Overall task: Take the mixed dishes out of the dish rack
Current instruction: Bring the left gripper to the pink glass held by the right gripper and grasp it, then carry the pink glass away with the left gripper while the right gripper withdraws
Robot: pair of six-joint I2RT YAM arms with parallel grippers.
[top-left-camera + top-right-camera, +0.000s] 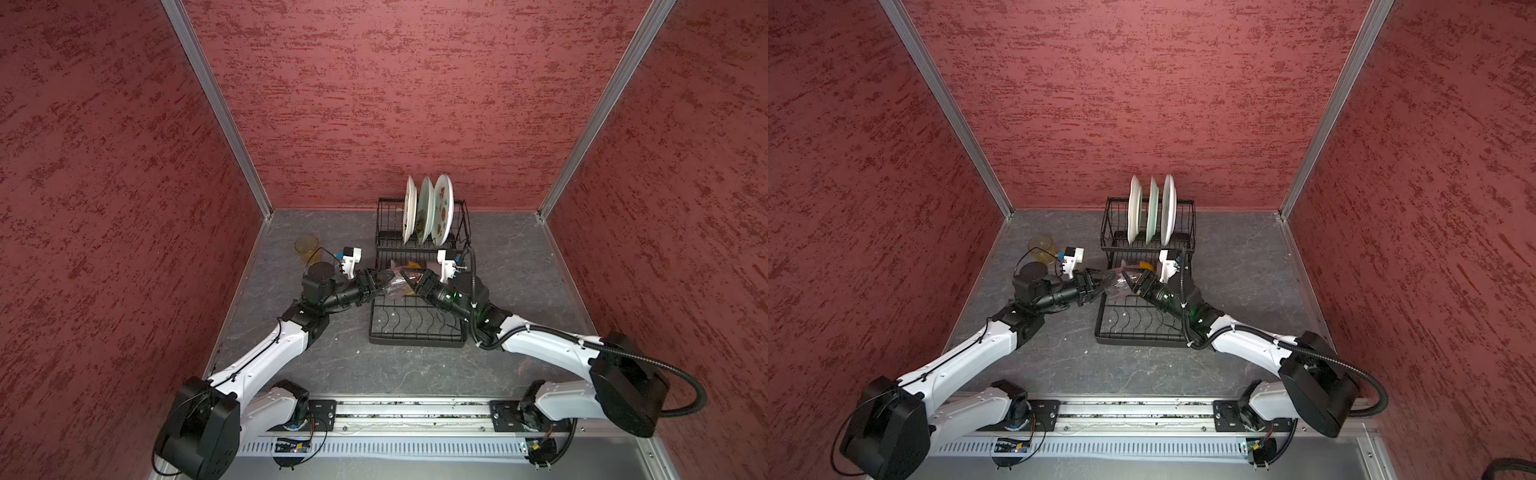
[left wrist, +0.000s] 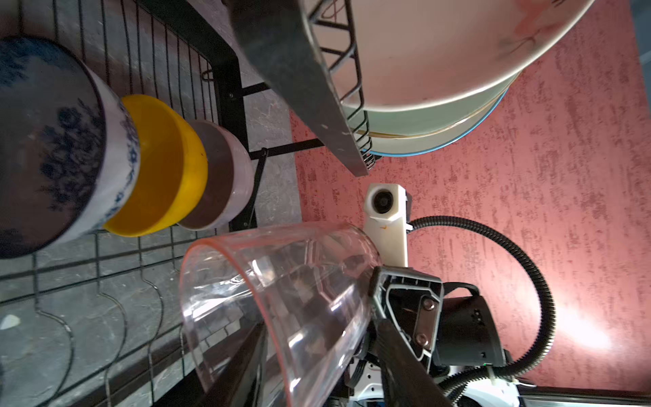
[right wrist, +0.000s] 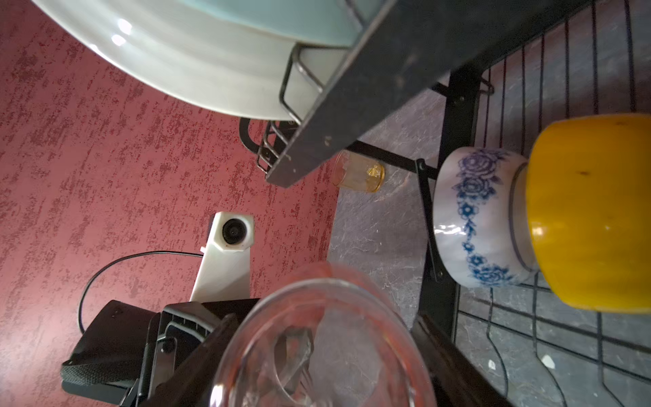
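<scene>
Glass (image 2: 281, 282), clear, pinkish-rimmed, clamped by right gripper (image 1: 409, 280); left gripper (image 1: 382, 280) spread at its mouth

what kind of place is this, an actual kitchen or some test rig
Most likely a robot test cell, not a kitchen: red textured wall panels in aluminium framing box in a grey table, a left arm and right arm are mounted on a metal rail, and a dish rack holds plates.
</scene>
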